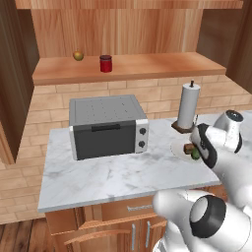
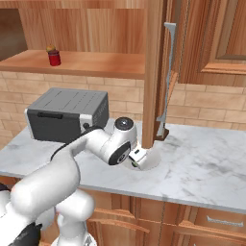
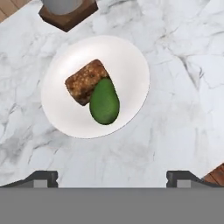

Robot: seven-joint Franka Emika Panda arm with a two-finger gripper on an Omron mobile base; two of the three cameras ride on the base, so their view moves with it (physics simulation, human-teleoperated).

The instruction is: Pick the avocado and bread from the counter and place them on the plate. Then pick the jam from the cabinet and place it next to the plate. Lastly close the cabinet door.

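The white plate (image 3: 127,65) lies on the marble counter (image 1: 113,172). On it the brown bread (image 3: 86,81) and the dark green avocado (image 3: 104,101) rest side by side, touching. My gripper (image 3: 112,178) hangs open just above the plate with nothing between its fingers. In the left base view the hand partly covers the plate (image 1: 177,146); the bread (image 1: 188,148) and avocado (image 1: 195,155) peek out beside it. The red jam (image 1: 106,63) stands on the shelf of the open cabinet (image 1: 147,66). From the right, the jam (image 2: 55,58) is left of the middle of the visible shelf.
A grey toaster oven (image 1: 107,126) stands on the counter left of the plate. A paper towel holder (image 1: 188,106) stands right behind the plate. A yellowish-brown round fruit (image 1: 78,55) sits left of the jam. The open cabinet door (image 2: 153,72) juts out over the plate.
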